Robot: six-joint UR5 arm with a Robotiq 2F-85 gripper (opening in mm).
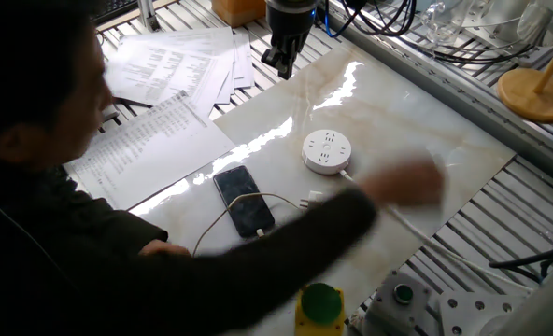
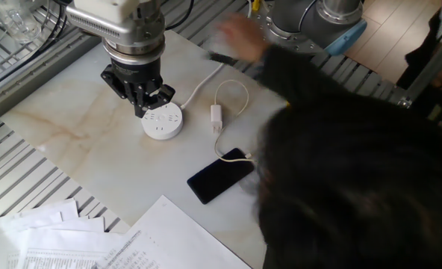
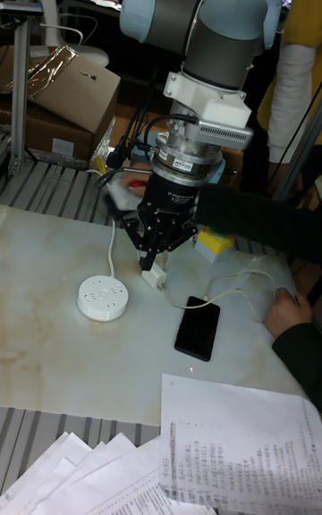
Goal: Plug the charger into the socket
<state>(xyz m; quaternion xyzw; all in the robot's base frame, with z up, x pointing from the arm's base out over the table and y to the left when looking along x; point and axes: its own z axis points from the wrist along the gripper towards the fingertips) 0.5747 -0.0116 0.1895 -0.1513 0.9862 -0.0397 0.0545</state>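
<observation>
Marble-patterned table [image 2: 72, 127]: nearest lies the black smartphone [image 2: 220, 175], its thin cable running to the charger [image 2: 216, 117] flat on the slab, just beside the round socket [image 2: 162, 122]; no containers are in use. Beyond the socket hangs the pincer [image 2: 142, 101], holding nothing, its opening not discernible. Risk: a person's arm [image 1: 286, 243] reaches across the workspace, so a descent could strike it or shift the charger.
</observation>
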